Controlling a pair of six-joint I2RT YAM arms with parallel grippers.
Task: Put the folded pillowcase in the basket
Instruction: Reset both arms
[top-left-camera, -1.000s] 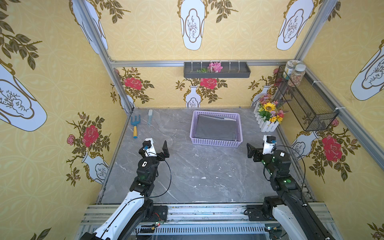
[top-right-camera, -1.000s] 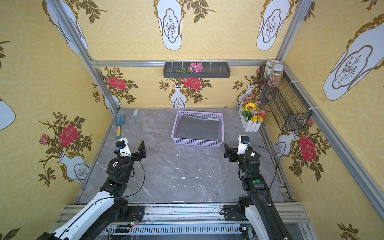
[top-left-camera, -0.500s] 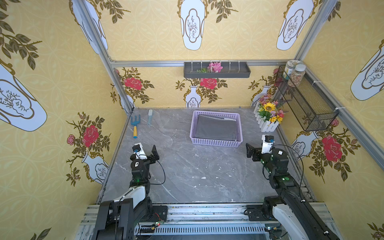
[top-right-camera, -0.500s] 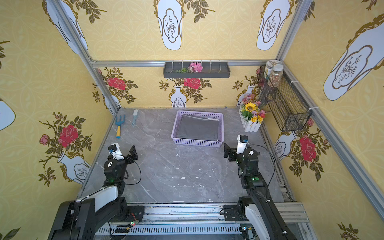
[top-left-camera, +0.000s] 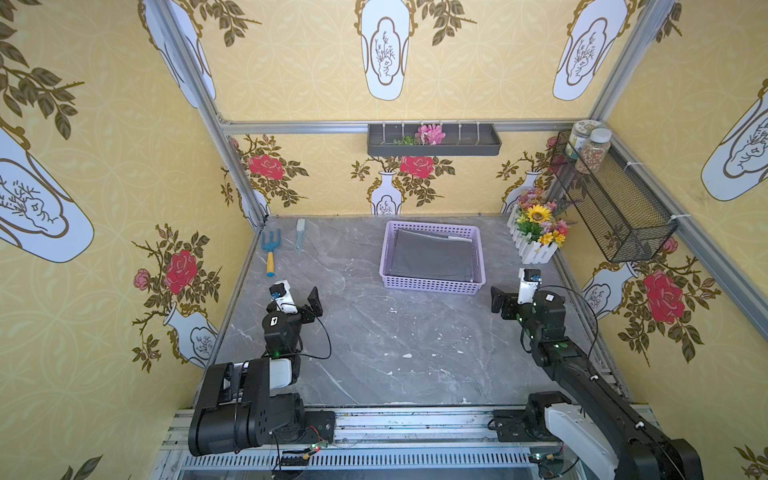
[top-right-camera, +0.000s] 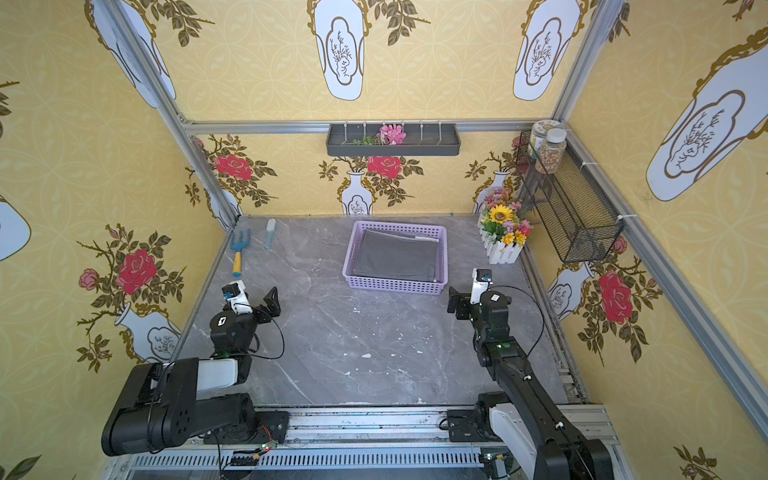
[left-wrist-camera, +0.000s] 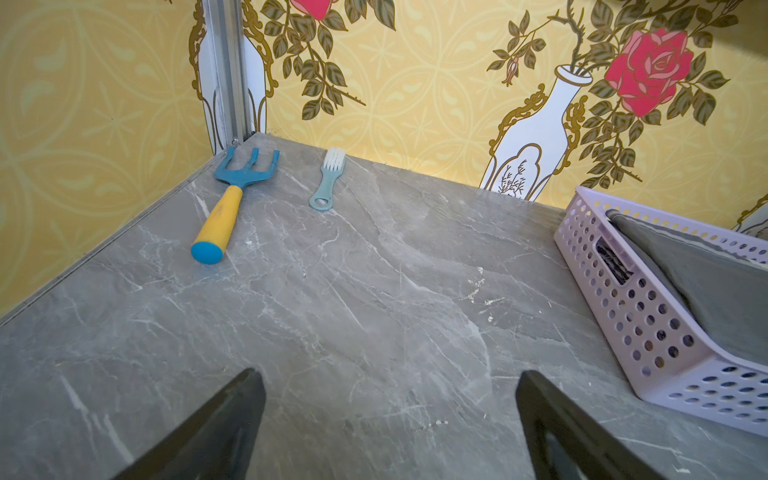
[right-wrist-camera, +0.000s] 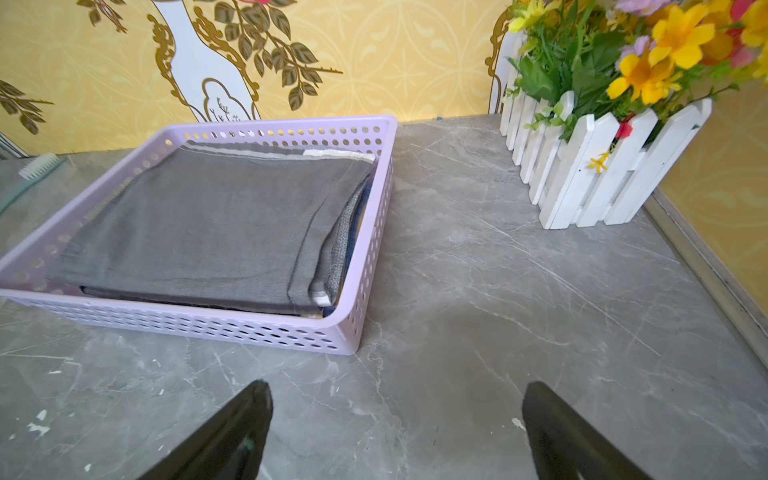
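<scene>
The lilac basket (top-left-camera: 432, 286) (top-right-camera: 395, 284) stands at the back middle of the grey table. The folded grey pillowcase (top-left-camera: 432, 257) (top-right-camera: 397, 257) lies flat inside it. My left gripper (top-left-camera: 297, 297) (top-right-camera: 253, 299) hovers open at the front left, apart from the basket, nothing between its fingers. My right gripper (top-left-camera: 512, 295) (top-right-camera: 469, 297) is open and empty too, just in front of the basket's right corner. The left wrist view shows the left gripper (left-wrist-camera: 388, 378) over bare table, with the basket (left-wrist-camera: 631, 307) and pillowcase (left-wrist-camera: 706, 282). The right wrist view shows the right gripper (right-wrist-camera: 395, 390), basket (right-wrist-camera: 232, 328) and pillowcase (right-wrist-camera: 208, 224).
A blue rake with a yellow handle (top-left-camera: 270, 249) and a small brush (top-left-camera: 299, 235) lie at the back left. A white fence planter of flowers (top-left-camera: 536, 237) stands at the back right. A black wire basket (top-left-camera: 615, 199) hangs on the right wall, a dark tray (top-left-camera: 434, 143) on the back wall.
The left arm has folded back toward its base, its gripper staying over the front left of the table. The right arm has hardly moved. Both grippers stayed open.
</scene>
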